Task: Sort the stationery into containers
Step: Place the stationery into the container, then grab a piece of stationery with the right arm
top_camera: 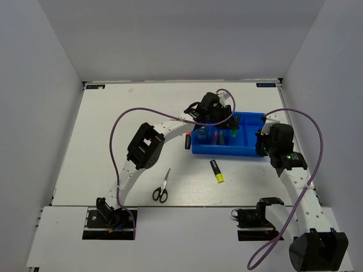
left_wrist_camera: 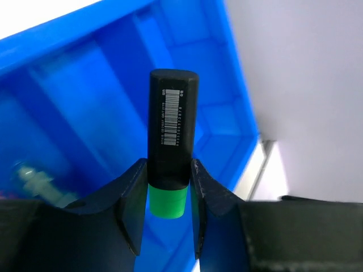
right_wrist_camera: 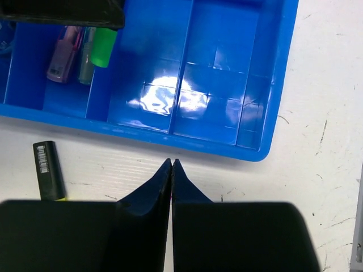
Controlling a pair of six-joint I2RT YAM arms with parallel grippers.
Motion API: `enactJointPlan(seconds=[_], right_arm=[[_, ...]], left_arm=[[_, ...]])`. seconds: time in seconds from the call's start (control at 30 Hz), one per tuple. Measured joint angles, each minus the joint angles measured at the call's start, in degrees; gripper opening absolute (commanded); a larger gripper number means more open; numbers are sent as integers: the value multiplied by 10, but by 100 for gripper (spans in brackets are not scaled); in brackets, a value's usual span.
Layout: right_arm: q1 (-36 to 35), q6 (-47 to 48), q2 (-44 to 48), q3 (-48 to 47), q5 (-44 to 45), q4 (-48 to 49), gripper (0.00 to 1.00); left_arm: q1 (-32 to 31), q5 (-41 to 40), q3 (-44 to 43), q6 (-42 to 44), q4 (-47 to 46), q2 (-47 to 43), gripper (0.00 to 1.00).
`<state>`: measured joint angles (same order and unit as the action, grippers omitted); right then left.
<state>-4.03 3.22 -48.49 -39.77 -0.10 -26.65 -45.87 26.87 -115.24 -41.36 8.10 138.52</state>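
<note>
My left gripper (left_wrist_camera: 167,187) is shut on a black highlighter with a green cap (left_wrist_camera: 172,124) and holds it over the blue tray (left_wrist_camera: 68,85), cap towards the wrist. In the top view the left gripper (top_camera: 218,113) hangs over the tray's far side (top_camera: 227,152). A pink highlighter (right_wrist_camera: 62,54) and a pale green one (right_wrist_camera: 86,54) lie in one compartment. My right gripper (right_wrist_camera: 171,161) is shut and empty above the table just in front of the tray's right end. A yellow-capped highlighter (top_camera: 216,170), an orange-capped one (top_camera: 188,140) and the scissors (top_camera: 162,187) lie on the table.
A round bluish object (top_camera: 202,134) sits in the tray's left compartment. The tray's right compartments (right_wrist_camera: 215,73) hold nothing. White walls close the table at the back and both sides. Purple cables loop over both arms.
</note>
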Motion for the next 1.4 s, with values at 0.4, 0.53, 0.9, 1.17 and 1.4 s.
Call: enactJointPlan(seconds=[0.4,0.53,0.9,1.17,1.4], right_arm=[[6,4,-20,2,-45,-3,60],[6,8,-19,2,-68,-3,54],[-5,106,-23,14,-321,-49,10],[-126,136,-89,19,-334,-63,20],[-297,82,-191,14,-188,-37,50]], left_arm=[[-4,-5,6,-52,-66,1,73],[-4,-9,5,-56,-57,1,69],[-8,-12,122,9,-5,-141,31],[8,-217,482,116,126,-660,83],[75,-275,646,118,183,-650,83]])
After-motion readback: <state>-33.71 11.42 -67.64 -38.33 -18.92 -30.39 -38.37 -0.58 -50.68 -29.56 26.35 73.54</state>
